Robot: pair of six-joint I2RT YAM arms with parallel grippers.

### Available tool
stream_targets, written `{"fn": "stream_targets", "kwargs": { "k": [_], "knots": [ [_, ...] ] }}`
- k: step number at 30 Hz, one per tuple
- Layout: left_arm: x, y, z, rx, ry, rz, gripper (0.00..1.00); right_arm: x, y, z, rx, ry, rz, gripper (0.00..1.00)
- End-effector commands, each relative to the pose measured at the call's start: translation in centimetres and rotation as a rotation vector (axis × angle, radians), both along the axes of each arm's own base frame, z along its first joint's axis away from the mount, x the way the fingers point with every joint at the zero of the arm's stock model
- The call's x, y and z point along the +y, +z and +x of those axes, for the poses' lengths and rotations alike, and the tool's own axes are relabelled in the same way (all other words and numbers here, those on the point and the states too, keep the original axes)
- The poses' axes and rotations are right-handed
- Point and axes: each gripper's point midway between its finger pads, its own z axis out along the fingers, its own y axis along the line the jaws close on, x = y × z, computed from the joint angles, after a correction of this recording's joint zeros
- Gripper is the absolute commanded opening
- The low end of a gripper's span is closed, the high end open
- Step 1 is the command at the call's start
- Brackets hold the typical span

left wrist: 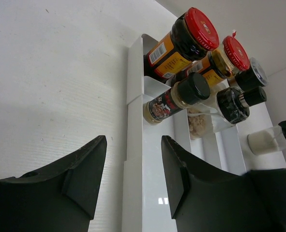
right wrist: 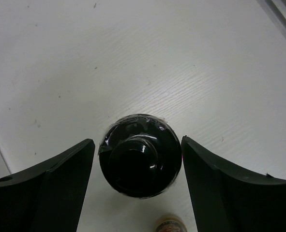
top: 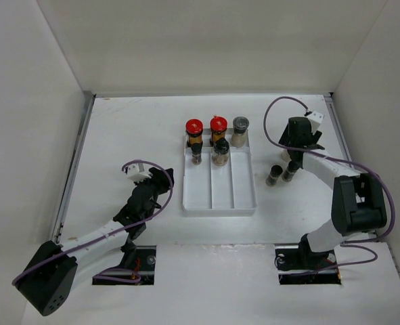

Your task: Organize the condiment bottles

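1. The right end effector point(right wrist: 137, 145) reaches at a slant to a black-capped bottle point(right wrist: 140, 164). Its fingers are apart, one either side of the cap, not clamped on it.
2. The bottle stands upright in the lower middle of the wrist frame, its long axis pointing up at the camera. The right arm is by far the nearer.
3. It sits on bare tabletop point(top: 132, 135) right of the tray point(top: 218, 203), with another shaker point(top: 273, 175) close by, so side room is tight.
4. The left end effector point(left wrist: 134, 142), fingers also apart, holds nothing by the tray's left wall.

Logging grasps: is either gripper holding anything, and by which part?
Nothing is held. The right gripper straddles a black-capped shaker at cap height, jaws open; left gripper open, empty.
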Motion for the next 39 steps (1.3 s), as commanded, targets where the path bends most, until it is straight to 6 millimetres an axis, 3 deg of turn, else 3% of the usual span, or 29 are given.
{"fn": "stream_targets", "kwargs": {
  "k": [1,5,11,14,17,20,24,27,33,39],
  "knots": [
    [-0.4,1.3,0.1,-0.047,-0.008,-0.036,0.47,0.2,2.1,1.9,-0.074,0.017,0.013,0.76],
    [-0.4,1.2,0.2,-0.043,-0.008,-0.031,0.47,-0.1,3.7,2.3,-0.130,0.011,0.004,0.60],
    [-0.6,1.0,0.3,-0.034,-0.013,-0.029,0.47,0.6,10.6,2.0,-0.327,0.031,-0.046,0.53],
    [-0.5,1.1,0.2,-0.040,-0.008,-0.029,0.47,2.4,13.9,1.0,-0.405,0.075,-0.045,0.52],
    [-0.6,1.0,0.3,-0.036,-0.010,-0.028,0.47,5.9,15.9,-0.4,-0.447,0.166,-0.026,0.51],
    [-0.5,0.9,0.3,-0.034,-0.008,-0.026,0.47,10.0,16.1,-2.0,-0.448,0.271,0.004,0.51],
    [-0.6,0.9,0.2,-0.034,-0.010,-0.028,0.47,15.8,15.1,-4.3,-0.420,0.413,0.041,0.52],
    [-0.6,1.0,0.2,-0.036,-0.013,-0.031,0.47,19.0,14.0,-5.1,-0.398,0.482,0.066,0.52],
    [-0.7,1.1,0.1,-0.041,-0.017,-0.034,0.47,21.6,11.4,-3.6,-0.337,0.548,0.047,0.53],
    [-0.6,1.4,0.1,-0.047,-0.016,-0.036,0.47,21.6,9.4,-1.5,-0.312,0.555,0.058,0.53]
  ]
}}
